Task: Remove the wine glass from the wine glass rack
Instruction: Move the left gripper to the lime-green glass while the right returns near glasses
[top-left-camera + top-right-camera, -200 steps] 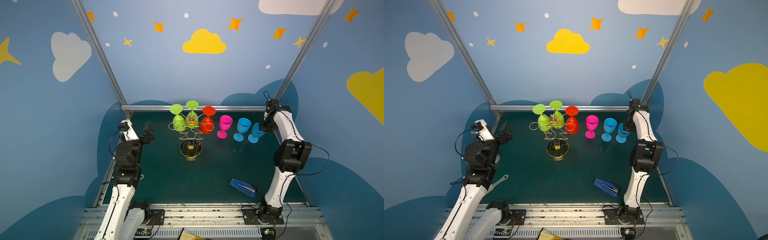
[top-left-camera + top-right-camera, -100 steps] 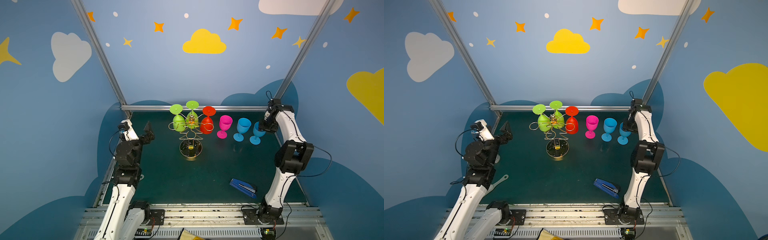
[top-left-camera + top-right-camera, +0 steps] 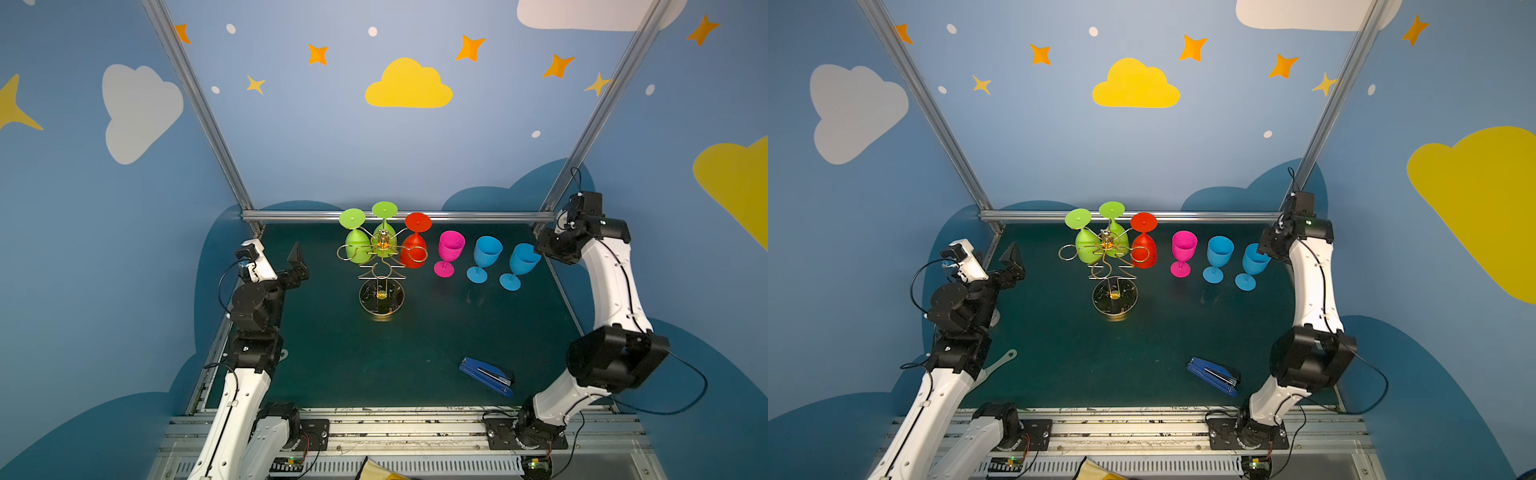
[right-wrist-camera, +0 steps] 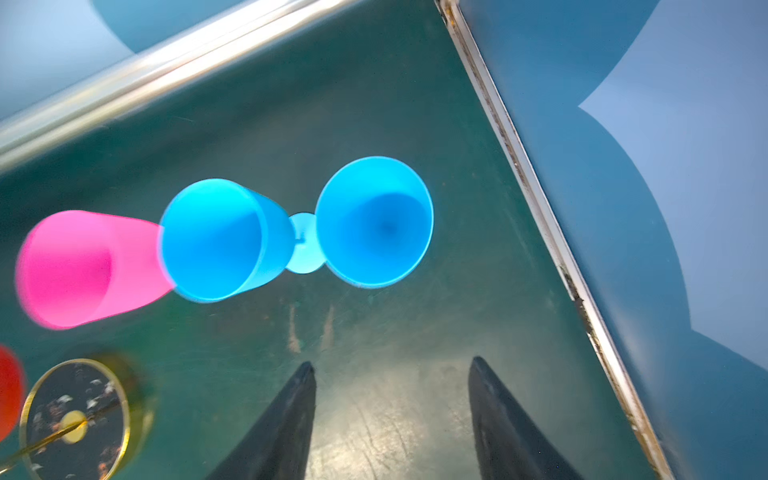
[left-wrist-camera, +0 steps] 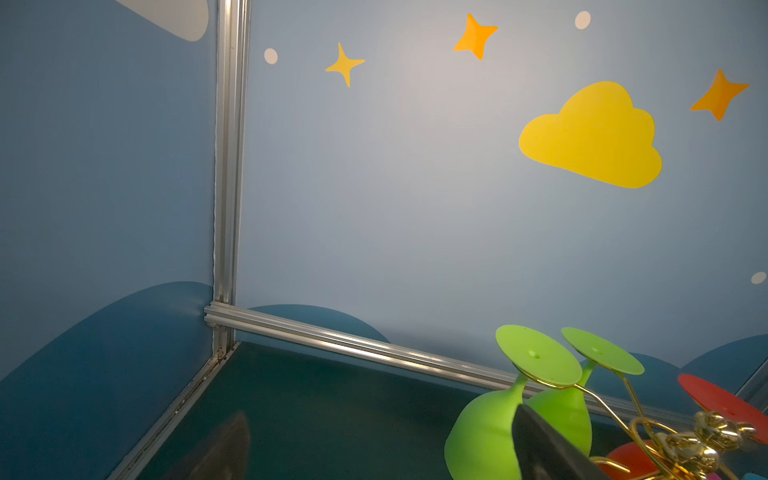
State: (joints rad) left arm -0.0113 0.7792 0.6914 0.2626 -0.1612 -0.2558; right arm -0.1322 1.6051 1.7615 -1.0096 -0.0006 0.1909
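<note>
The gold wire wine glass rack (image 3: 381, 296) (image 3: 1115, 297) stands at the back middle. Two green wine glasses (image 3: 357, 246) (image 5: 482, 440) and a red one (image 3: 413, 249) hang on it upside down. A pink glass (image 3: 449, 249) and two blue glasses (image 3: 486, 253) (image 3: 521, 262) stand upright to its right. My right gripper (image 4: 391, 363) hovers open and empty above the table, just beside the rightmost blue glass (image 4: 374, 222). My left gripper (image 3: 299, 266) (image 5: 382, 453) stands wide open and empty, left of the rack, with one finger (image 5: 540, 444) in front of a green glass.
A blue stapler (image 3: 486, 376) lies at the front right. A pale flat tool (image 3: 1000, 361) lies beside the left arm. Aluminium rails (image 3: 399, 216) edge the green table (image 3: 374, 357) at the back and sides, and the right rail (image 4: 540, 208) runs close to my right gripper.
My right gripper has opened and let go of the rightmost blue glass, which stands on the table, and it has drawn slightly away to the right. The left arm has not moved.
</note>
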